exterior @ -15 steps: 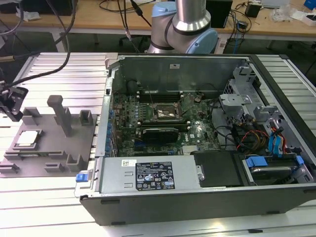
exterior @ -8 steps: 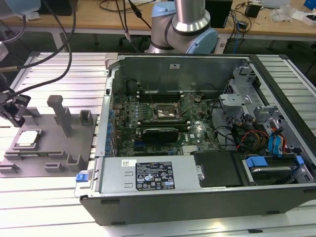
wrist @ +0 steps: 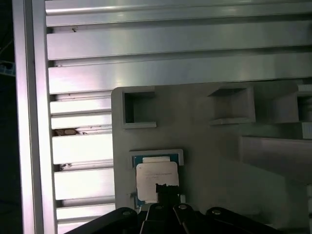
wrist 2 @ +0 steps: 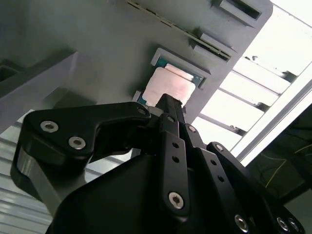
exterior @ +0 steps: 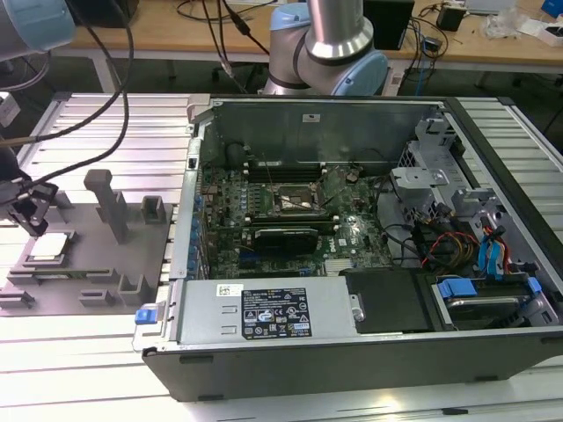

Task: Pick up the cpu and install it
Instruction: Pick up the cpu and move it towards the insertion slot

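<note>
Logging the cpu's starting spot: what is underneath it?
The cpu sits in a framed recess of the grey fixture plate, in both wrist views. The recess floor beneath it is covered.

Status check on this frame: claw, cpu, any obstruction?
Claw poised at the cpu, contact unclear. The cpu lies flat in its nest on the gray fixture plate, not lifted. Nothing blocking between them.

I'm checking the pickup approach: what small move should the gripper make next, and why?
Probably ease straight down onto the cpu. The gripper sits over its pale top in both wrist views, and the cpu lies flat in a recess of the grey holder, not yet lifted; whether they touch is unclear.
</note>
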Controlling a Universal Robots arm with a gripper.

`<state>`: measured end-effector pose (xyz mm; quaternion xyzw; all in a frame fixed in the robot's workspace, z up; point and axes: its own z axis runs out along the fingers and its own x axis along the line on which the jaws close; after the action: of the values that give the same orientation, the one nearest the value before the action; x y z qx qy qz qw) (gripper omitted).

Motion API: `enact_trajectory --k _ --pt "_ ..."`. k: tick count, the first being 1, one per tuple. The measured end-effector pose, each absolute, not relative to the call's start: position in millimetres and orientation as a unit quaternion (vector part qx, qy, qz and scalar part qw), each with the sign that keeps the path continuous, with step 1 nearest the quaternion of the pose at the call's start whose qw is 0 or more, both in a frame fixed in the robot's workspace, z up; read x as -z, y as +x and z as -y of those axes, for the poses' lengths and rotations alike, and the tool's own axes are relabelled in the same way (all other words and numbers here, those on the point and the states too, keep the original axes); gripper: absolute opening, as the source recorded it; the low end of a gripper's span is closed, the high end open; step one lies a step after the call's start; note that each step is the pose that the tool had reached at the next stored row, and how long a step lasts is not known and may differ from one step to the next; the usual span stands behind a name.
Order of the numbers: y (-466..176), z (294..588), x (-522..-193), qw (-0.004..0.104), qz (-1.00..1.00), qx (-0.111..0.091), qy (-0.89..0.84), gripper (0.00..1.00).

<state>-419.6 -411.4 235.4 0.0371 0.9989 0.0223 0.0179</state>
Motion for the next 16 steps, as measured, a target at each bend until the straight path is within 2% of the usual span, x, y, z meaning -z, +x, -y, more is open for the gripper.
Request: enact_trajectory --k 16 --pt "-423.8 411.5 -207.0 0.017 -0.999 -0.022 0.027 0.11"
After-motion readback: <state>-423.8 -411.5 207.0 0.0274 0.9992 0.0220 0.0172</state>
